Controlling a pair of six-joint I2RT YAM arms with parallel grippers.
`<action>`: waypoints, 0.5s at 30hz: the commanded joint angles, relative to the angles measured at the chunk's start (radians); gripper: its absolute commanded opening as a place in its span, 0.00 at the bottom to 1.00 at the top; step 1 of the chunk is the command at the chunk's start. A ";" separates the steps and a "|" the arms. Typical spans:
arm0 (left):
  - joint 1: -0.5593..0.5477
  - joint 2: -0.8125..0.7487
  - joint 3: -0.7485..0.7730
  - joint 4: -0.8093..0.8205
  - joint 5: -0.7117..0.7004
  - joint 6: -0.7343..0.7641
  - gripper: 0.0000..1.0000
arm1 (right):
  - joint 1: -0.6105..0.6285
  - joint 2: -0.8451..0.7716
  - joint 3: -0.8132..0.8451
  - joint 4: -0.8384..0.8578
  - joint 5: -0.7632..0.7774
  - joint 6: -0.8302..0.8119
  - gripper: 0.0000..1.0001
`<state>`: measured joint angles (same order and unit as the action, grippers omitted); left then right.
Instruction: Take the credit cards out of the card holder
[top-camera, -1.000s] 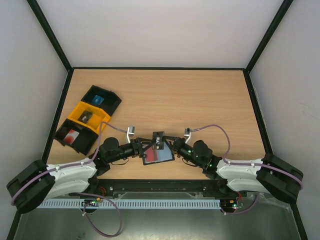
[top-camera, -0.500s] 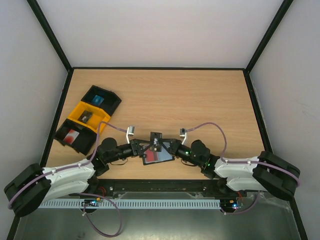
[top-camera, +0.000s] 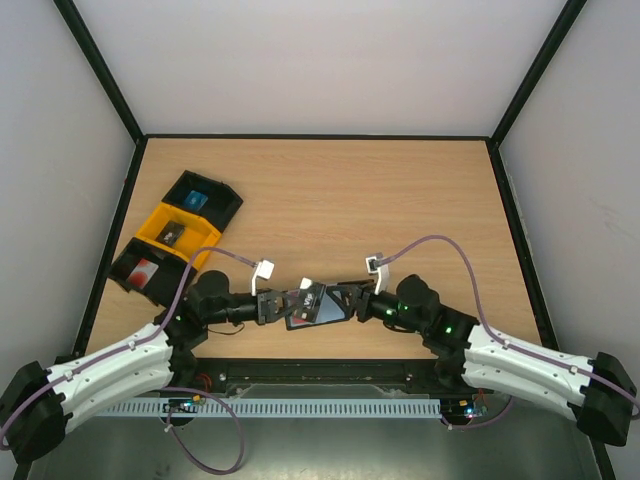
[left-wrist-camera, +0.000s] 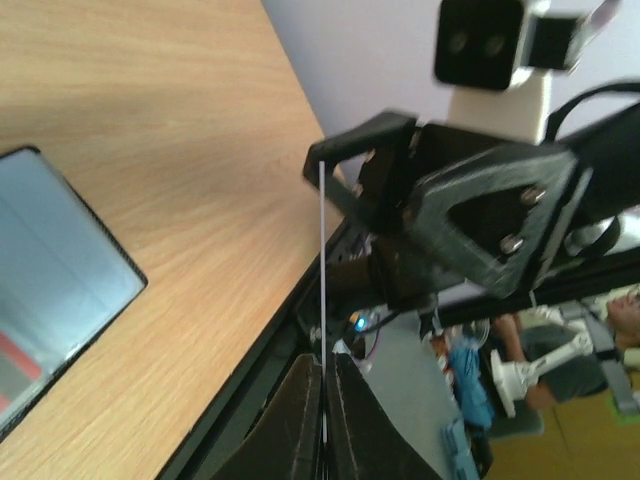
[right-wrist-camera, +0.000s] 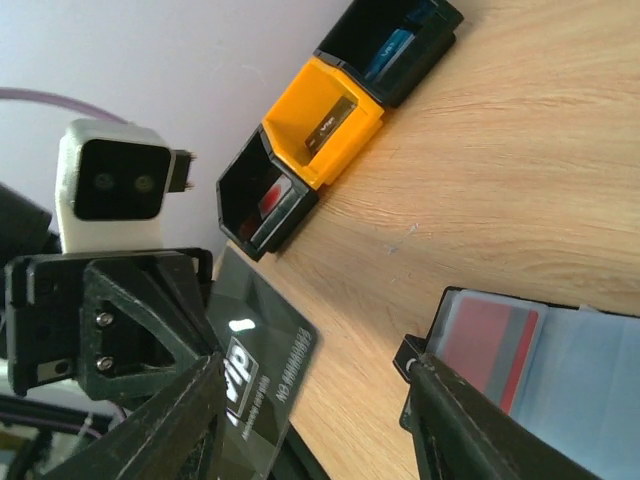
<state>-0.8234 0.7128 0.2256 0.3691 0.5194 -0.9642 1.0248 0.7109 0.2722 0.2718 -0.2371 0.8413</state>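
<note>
Now the hand-over is done: a second ago the right gripper (top-camera: 343, 300) had the dark grey card (right-wrist-camera: 262, 365) pinched and lifted between the arms. It has since let go, and its fingers stand wide apart with nothing between them. The left gripper (top-camera: 288, 303), half spread back then, is clenched on the card. Both wrists have risen a little higher above the wood.

Card is held slightly tilted, face up. Its long axis runs roughly front to back. From the left wrist it shows only as a thin pale line; its flat printed face turns toward the right wrist. Its far edge is right by one right finger; whether they touch, can't tell.

Wallet (right-wrist-camera: 540, 350) lies open and flat on the table (top-camera: 400, 200), close to the near edge and just under the two grippers. Its long axis runs roughly left to right. A red card (right-wrist-camera: 487, 340) sits in its left half.

Beyond the grippers, open wood runs to the back and right walls (top-camera: 330, 60). At far left, hard by the edge, a yellow tray (right-wrist-camera: 345, 125) sits between two black trays (top-camera: 222, 196), well apart from the wallet.
</note>
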 joint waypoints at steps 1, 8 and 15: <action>0.008 -0.008 0.042 -0.136 0.137 0.102 0.03 | -0.004 -0.045 0.090 -0.259 -0.052 -0.150 0.52; 0.008 0.000 0.056 -0.152 0.206 0.132 0.03 | -0.006 0.014 0.091 -0.192 -0.197 -0.151 0.53; 0.004 0.017 0.049 -0.164 0.225 0.151 0.03 | -0.006 0.067 0.080 -0.081 -0.320 -0.134 0.48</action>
<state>-0.8234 0.7227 0.2504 0.2176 0.7013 -0.8425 1.0210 0.7723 0.3523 0.1089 -0.4603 0.7151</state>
